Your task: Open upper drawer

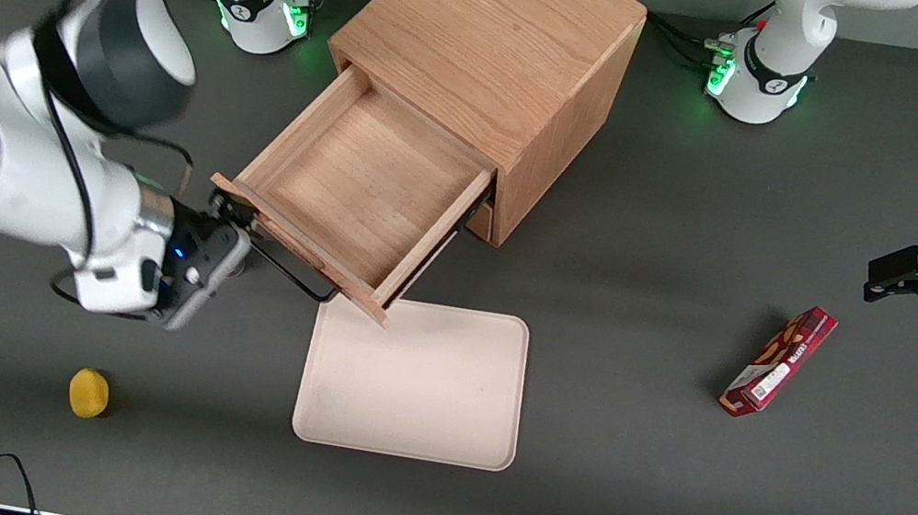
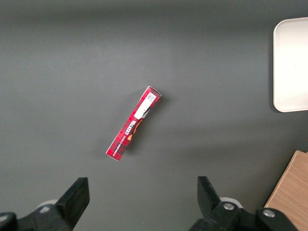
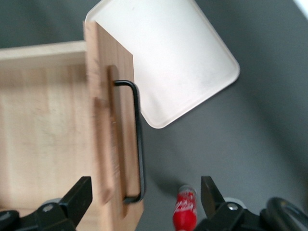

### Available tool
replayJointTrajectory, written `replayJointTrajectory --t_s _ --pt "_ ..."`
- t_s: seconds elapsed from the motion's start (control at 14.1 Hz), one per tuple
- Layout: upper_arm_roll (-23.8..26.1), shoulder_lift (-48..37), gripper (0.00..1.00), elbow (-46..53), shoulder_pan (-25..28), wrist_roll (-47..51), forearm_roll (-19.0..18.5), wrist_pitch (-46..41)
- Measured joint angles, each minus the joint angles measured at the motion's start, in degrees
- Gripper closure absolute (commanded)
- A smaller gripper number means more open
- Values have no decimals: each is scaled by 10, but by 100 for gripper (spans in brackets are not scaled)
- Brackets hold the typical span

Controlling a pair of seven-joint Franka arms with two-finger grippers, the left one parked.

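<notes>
The upper drawer [image 1: 359, 185] stands pulled far out of the oak cabinet [image 1: 494, 49], its shallow wood tray bare. Its black wire handle [image 1: 293, 272] runs along the drawer front, nearer the front camera. My right gripper [image 1: 234, 222] is at the handle's end toward the working arm's side of the table. In the right wrist view the gripper [image 3: 144, 197] is open, and its fingers [image 3: 79, 195] stand wide on either side of the drawer front [image 3: 113, 139] and handle [image 3: 139, 144] without gripping them. A corner of the bottom drawer [image 1: 479, 219] shows under the upper one.
A cream tray [image 1: 413, 379] lies in front of the drawer, its corner under the drawer front. A yellow round object [image 1: 88, 393] lies near the front camera. A red box [image 1: 779, 361] lies toward the parked arm's end. A small red bottle [image 3: 185, 214] stands on the table by the gripper.
</notes>
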Motion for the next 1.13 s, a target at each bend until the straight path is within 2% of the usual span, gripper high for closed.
replayJointTrajectory --t_s 0.28,0.43,0.64,0.78,1.13 --pt "-6 -93 0 2 -3 188 -2 -44" --pt "-26 -126 0 2 -3 264 -5 -54" --pt "-79 -156 0 -15 -6 291 -6 -111" --pt "-117 -175 0 -64 -11 293 -6 -116" --pt "-163 -228 0 -244 -15 333 -6 -9"
